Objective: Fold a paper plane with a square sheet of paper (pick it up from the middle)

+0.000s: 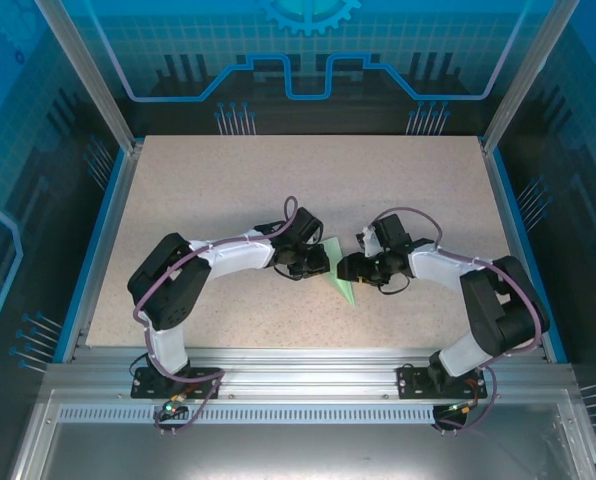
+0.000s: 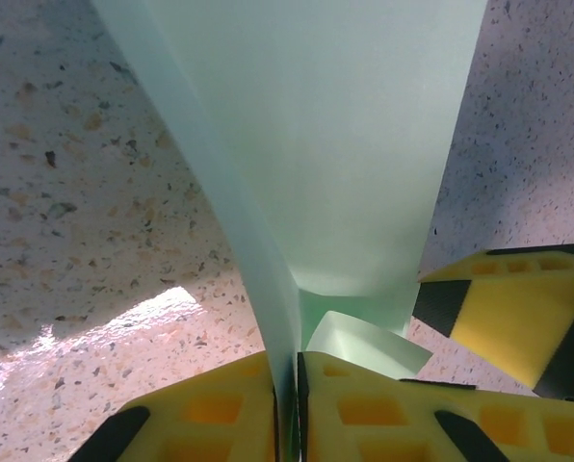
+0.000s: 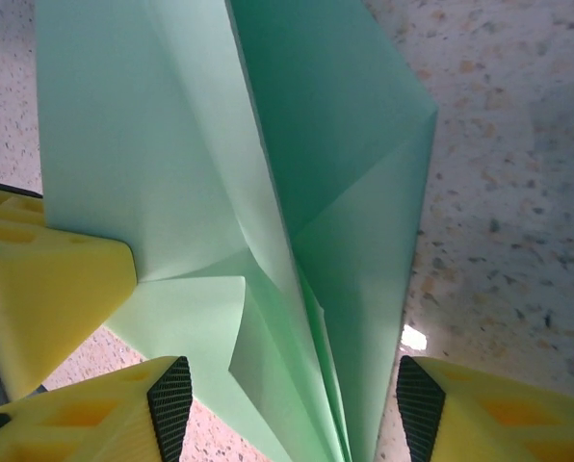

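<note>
Paper plane [image 3: 220, 144]: I see thin mint creased layers.
L pincer [image 2: 288, 390]: clamped on it.
R pincer [image 3: 287, 399]: apart.

Both arms are the same build, far as I can see. The left arm [image 1: 183, 280] and right arm [image 1: 488, 300] have glossy black joint housings, chunky and rounded. The forearm link on each wears a white shell. A purplish-grey cable [image 1: 141, 305] runs along the outside of each arm. It hangs in loose loops near the wrist and again down by the black base plate [image 1: 173, 380]. Up close on the wrist cams, the jaws are bright yellow plastic, blocky, with rows of rectangular pockets moulded into them. Black ribbed pads [image 3: 169, 409] cap the tips, a bit like grip tape.
</note>
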Available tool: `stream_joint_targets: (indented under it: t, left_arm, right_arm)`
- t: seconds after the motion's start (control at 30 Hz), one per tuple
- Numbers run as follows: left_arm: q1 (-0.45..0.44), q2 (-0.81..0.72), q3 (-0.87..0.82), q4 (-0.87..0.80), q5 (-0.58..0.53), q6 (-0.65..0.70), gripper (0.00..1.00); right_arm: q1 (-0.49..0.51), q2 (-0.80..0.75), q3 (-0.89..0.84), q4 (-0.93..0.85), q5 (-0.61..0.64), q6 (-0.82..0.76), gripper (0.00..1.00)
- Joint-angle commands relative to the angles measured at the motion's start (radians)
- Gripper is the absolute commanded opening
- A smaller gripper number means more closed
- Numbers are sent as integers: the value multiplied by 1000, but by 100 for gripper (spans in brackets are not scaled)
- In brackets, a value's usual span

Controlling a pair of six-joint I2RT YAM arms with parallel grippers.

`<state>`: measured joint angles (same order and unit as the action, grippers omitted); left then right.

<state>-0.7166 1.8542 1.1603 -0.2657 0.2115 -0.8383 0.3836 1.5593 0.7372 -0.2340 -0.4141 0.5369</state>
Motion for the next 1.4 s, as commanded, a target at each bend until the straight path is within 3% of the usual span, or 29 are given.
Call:
stream_joint_targets:
  t: [0.0,0.17,0.37,0.63,1.17,1.37]
  left_arm:
    - [-3,-12,-11,-30,-18,22,16]
    - [-3,-7,-9,-29,-18,22,16]
    - [-4,2,-5,-32,-17,20,16]
    - [-3,0,-7,-32,-15,19,16]
    - [-3,-6,-19,-29,-15,17,19]
    - [-3,-15,-31,-30,-22,16,20]
  right_arm:
    - [32,33,38,3,-43,-31,60]
    - [45,47,42,5,-48,-40,57]
    - [60,44,41,-11,-32,-55,44]
    - [79,69,67,-56,27,-83,35]
    - [147,102,137,-164,194,-115,33]
    - [156,98,137,-183,216,-114,23]
